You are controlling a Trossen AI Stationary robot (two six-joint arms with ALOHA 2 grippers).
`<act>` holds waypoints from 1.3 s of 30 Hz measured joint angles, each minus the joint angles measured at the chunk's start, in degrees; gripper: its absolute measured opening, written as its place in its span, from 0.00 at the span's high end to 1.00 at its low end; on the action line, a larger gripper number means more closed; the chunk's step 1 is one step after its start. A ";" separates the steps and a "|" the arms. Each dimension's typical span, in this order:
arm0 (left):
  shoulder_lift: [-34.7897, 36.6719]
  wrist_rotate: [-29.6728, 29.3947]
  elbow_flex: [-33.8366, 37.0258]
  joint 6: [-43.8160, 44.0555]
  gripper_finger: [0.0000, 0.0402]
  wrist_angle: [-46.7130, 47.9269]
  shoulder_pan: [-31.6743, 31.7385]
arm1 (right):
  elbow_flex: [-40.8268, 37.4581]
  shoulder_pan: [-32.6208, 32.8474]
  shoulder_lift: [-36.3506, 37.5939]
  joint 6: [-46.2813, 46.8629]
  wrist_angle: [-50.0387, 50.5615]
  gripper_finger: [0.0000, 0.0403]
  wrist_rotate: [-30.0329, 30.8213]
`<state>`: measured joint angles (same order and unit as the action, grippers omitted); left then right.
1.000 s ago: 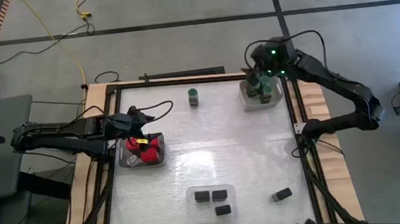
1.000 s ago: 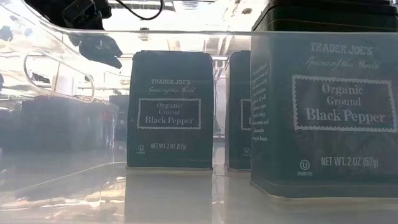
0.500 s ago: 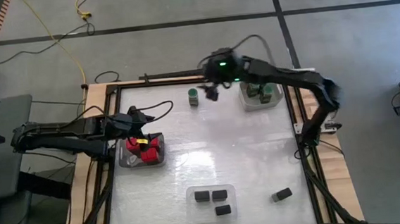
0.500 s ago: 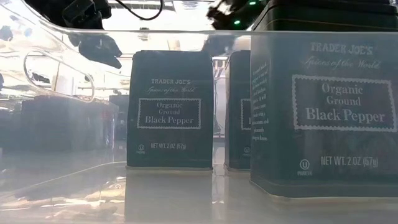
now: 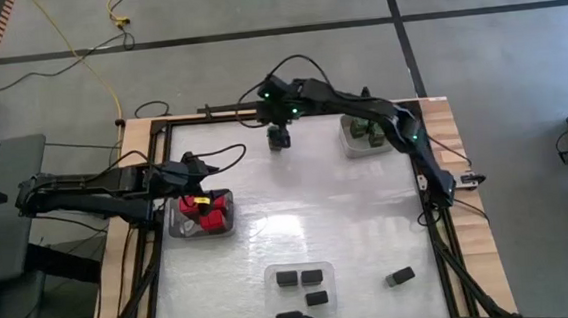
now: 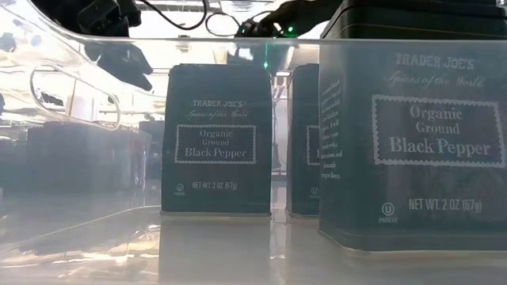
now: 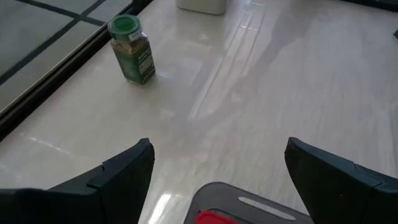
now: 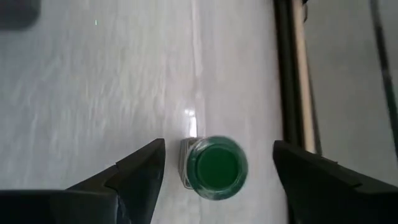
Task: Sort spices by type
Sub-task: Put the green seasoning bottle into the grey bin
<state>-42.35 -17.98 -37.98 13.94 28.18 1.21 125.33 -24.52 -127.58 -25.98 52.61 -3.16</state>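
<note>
White tabletop, spices lying partly sorted — right arm reaching over a lone green jar.

Nearest the front edge, three black pepper boxes [image 5: 302, 277] are sitting in a clear tray [image 5: 273, 290], with a fourth black box [image 5: 402, 275] lying apart on the bare table toward the right side. Farther in, at the left side, the left gripper [image 5: 193, 179] is hovering with its fingers spread wide and holding nothing, just above the tray of red containers [image 5: 206, 214]. At the far edge, the right gripper [image 5: 280, 134] is hanging directly over the single green-lidded jar [image 8: 216, 168] — its fingers [image 8: 134, 174] are standing apart on either side of the lid, not gripping it. Beyond to the right, more green jars [image 5: 367, 128] are standing in a tray [image 5: 351, 146] at the far right corner.
</note>
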 joint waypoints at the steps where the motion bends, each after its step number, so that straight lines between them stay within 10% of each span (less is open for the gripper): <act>1: 0.00 0.00 0.00 0.31 0.14 0.17 0.00 | 0.65 -0.12 -0.90 -0.02 0.65 0.20 -0.49; 27: -0.02 0.09 0.00 1.09 0.14 2.02 0.00 | 0.58 -1.08 -9.76 -0.89 2.50 0.21 -1.37; 39: -0.02 0.09 0.00 1.31 0.14 1.93 0.00 | 0.58 -1.90 -9.73 6.46 3.91 0.36 -1.24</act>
<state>-42.37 -17.89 -37.98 15.26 30.11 1.21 125.91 -26.42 -137.32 -19.52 56.52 -4.40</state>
